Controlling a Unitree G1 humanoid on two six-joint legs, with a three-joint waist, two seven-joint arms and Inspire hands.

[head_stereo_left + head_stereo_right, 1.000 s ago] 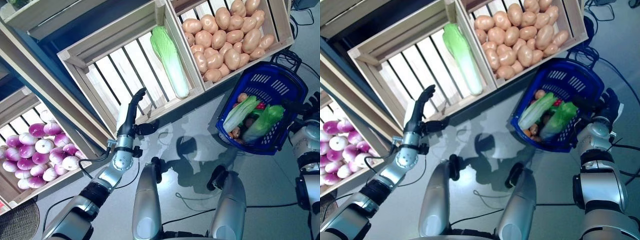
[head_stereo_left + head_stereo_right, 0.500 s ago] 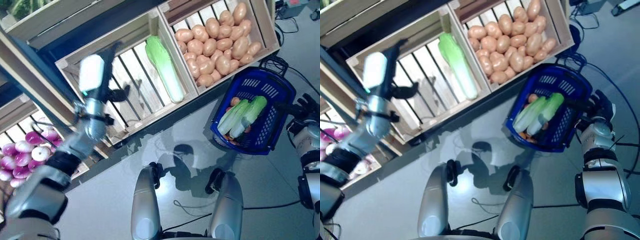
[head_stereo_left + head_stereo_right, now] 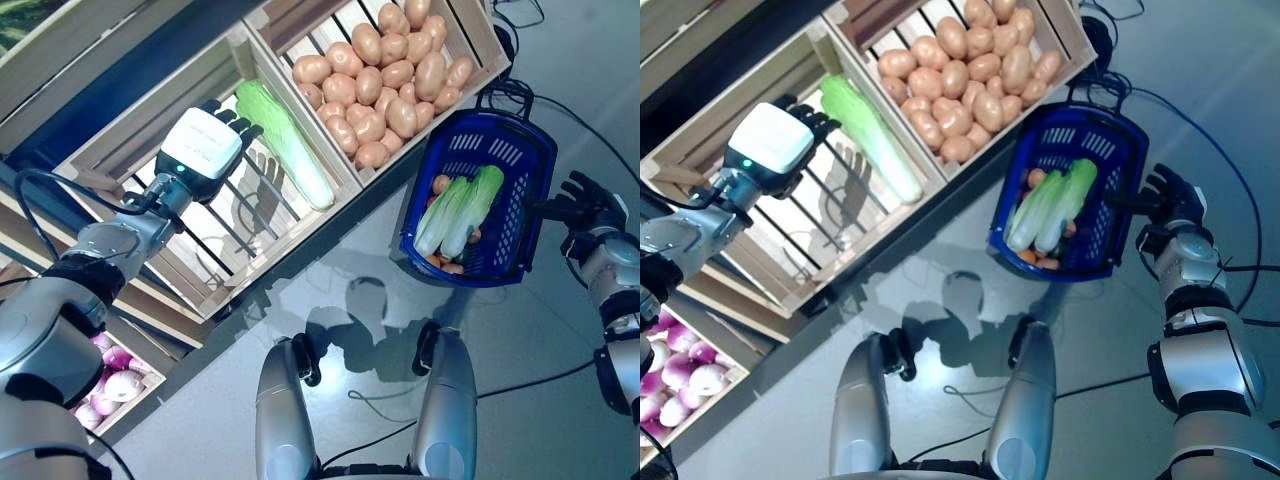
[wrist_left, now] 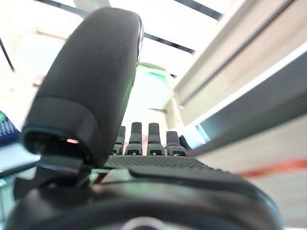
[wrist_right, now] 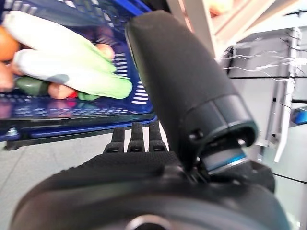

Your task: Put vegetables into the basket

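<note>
Two hands are being shown at work. The right hand (image 3: 1173, 205) is being held out at the basket's (image 3: 1105, 205) side, its fingers open and holding nothing, so the basket is not being carried; in the right wrist view the blue rim (image 5: 72, 125) is seen just past the fingers. Two cabbages (image 3: 460, 210) are already lying in the basket over small round vegetables, partly hidden.

Further off, the left hand (image 3: 205, 145) is being reached over the middle crate (image 3: 150, 150), with its fingers relaxed and nothing held. One more cabbage (image 3: 283, 143) is lying on the slats along the crate's right wall, just beside the fingers (image 3: 240, 125) but not yet touched, as far as can be judged. Beyond it, the potato crate (image 3: 480, 40) is being left alone, and a crate of purple onions (image 3: 115, 365) is showing at the lower left.

The step in hand is judged to be the reach for the cabbage. For a good grasp, the fingers are best being lowered across the thick pale stalk rather than the leafy end, and the thumb is best being brought under from the open side, away from the wall. The basket is best being kept level and near, so that the load is not spilled.
</note>
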